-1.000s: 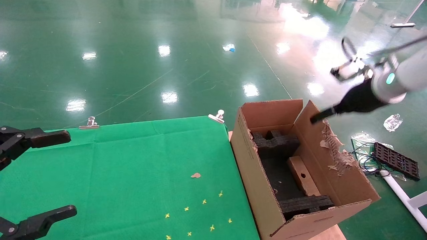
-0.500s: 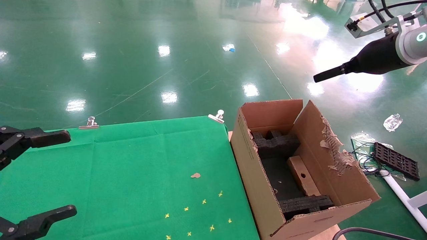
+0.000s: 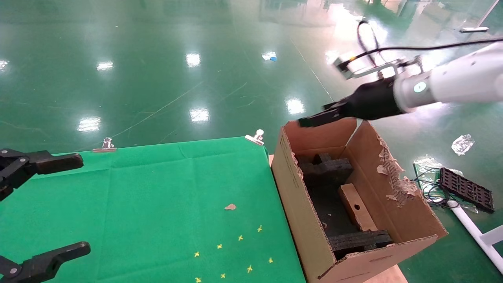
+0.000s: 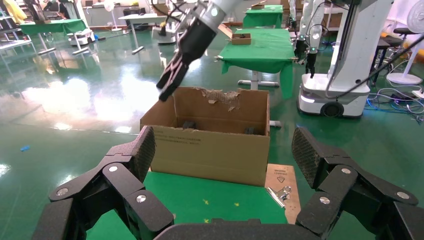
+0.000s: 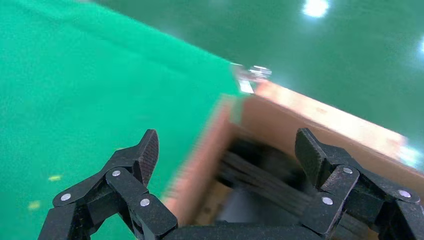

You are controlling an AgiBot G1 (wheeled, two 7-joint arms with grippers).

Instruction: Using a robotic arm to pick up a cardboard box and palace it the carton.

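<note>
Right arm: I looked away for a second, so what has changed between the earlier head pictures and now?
The right gripper swung up and away from the carton's torn right wall, then came back down leftward; it now hangs over the carton's far edge, jaws open and empty. The cardboard box stayed inside the carton between the black foam pieces. The left gripper stayed open over the green cloth.

Brown carton (image 3: pixel 310 220) with black foam (image 3: pixel 326 169), bright green table (image 3: pixel 157 196) cloth speckled yellow, white robotic arm (image 3: pixel 459 80) ringed teal.
</note>
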